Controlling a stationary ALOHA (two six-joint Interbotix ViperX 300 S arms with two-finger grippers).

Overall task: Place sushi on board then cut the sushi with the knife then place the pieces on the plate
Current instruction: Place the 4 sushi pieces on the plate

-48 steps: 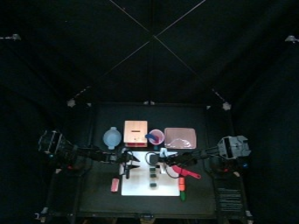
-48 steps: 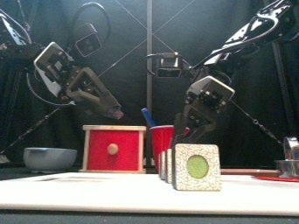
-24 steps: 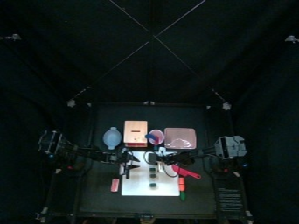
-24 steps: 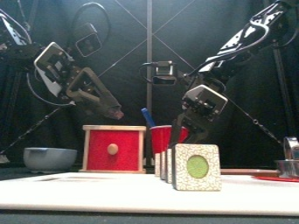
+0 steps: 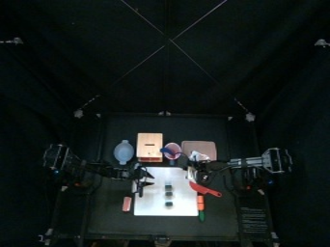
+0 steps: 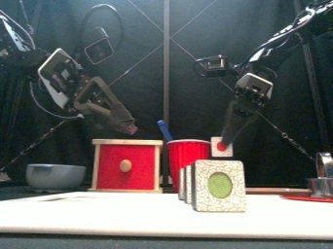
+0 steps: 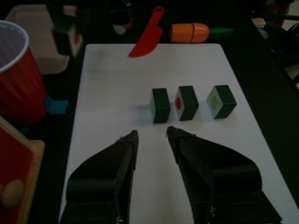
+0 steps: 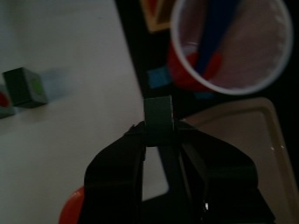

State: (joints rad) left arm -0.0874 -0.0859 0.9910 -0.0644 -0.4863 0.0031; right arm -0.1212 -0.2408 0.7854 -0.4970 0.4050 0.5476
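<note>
Right wrist view shows the right gripper (image 8: 159, 131) pinching one sushi piece (image 8: 159, 109) in the air, near the red cup (image 8: 233, 39) and pink tray (image 5: 198, 150). Three sushi pieces (image 7: 187, 101) stand on the white board (image 7: 105, 96) below the left gripper (image 7: 152, 140), its jaws spread and empty.

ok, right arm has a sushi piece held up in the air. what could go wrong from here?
1. The right gripper pinches the sushi piece only at its tips; it could twist or drop before the pink tray.
2. It hangs close to the red cup; a swing might knock it.
3. The three pieces left stand close together on the white board; grabbing one may topple a neighbour.
</note>
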